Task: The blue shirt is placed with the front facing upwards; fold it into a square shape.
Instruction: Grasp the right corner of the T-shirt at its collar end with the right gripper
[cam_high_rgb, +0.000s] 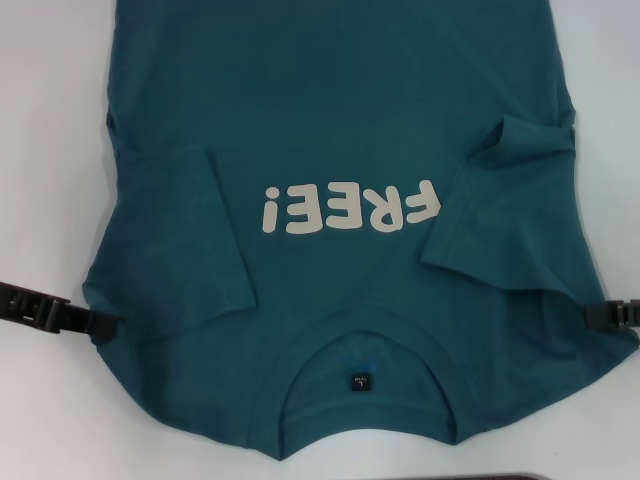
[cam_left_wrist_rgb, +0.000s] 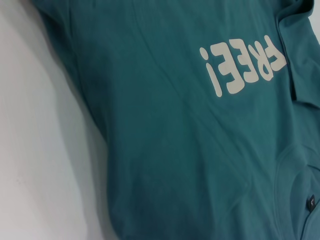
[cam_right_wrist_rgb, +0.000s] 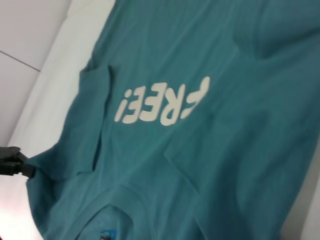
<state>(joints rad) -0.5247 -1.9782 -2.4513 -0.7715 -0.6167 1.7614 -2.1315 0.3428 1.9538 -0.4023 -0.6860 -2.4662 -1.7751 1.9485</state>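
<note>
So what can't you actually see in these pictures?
- Blue shirt: hem runs past the head view's far edge.
- Left gripper and right gripper: fingertips meet the shirt's shoulders; grip unclear.
- Neck label: print too small to read.

1. Setting: looks like a lab or test bench; exact kind of room cannot be told.
2. Evidence: plain white table (cam_high_rgb: 40, 420), bare white wall panels (cam_right_wrist_rgb: 25, 40) behind it.
</note>
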